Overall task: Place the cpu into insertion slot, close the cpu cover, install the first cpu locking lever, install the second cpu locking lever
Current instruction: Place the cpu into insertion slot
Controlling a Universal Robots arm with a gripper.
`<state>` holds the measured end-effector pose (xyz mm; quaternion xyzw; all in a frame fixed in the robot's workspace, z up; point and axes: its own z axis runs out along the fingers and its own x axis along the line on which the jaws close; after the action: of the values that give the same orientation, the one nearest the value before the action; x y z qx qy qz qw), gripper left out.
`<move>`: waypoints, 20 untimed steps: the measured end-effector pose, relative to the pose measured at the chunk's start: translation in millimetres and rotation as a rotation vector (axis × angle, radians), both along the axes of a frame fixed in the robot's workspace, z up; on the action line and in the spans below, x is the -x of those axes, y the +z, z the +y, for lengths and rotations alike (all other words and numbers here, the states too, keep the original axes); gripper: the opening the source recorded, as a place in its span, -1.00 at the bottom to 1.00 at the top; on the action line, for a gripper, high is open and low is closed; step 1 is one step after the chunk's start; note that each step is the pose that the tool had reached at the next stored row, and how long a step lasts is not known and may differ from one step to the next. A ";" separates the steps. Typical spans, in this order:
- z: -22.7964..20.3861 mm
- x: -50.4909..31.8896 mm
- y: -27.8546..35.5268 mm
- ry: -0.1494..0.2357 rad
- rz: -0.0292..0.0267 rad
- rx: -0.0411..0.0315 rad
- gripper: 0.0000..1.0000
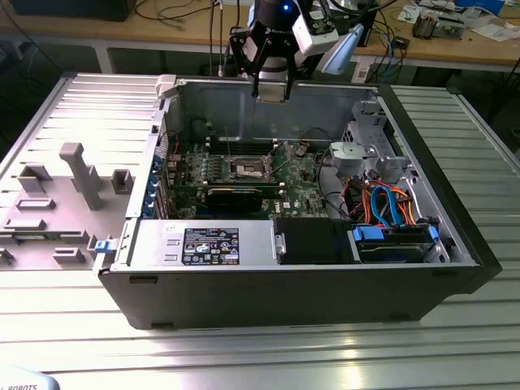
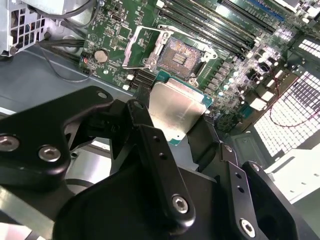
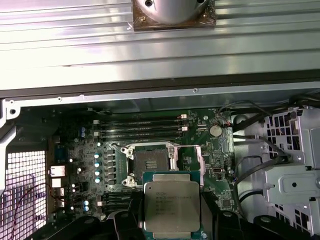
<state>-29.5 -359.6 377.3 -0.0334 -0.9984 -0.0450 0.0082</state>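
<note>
My gripper (image 1: 270, 91) hangs above the open computer case, over its rear wall, shut on the cpu (image 1: 270, 95). In both wrist views the cpu (image 2: 176, 105) (image 3: 172, 202) shows its dull metal face, clamped at two opposite edges by the black fingers (image 2: 150, 145). Well below it lies the insertion slot (image 2: 181, 52) (image 3: 150, 164) (image 1: 250, 169), its dark centre bare. The cpu cover (image 2: 140, 48) (image 3: 187, 162) is swung open and stands beside the slot.
The green motherboard (image 1: 296, 191) carries long memory slots (image 3: 137, 131) and a long black card (image 1: 236, 195). In the exterior view a drive cage with orange and blue cables (image 1: 388, 203) sits at the right, a power supply (image 1: 203, 244) in front, and a grey tray with upright holders at the left.
</note>
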 end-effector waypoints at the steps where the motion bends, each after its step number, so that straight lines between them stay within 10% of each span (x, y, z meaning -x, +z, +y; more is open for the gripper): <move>1: 0.0 0.0 0.0 -0.010 0.0000 0.0000 0.08; 20: 0.0 0.0 0.0 -0.034 0.0001 0.0001 0.08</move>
<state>-29.5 -359.6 377.3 -0.0501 -0.9977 -0.0451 0.0074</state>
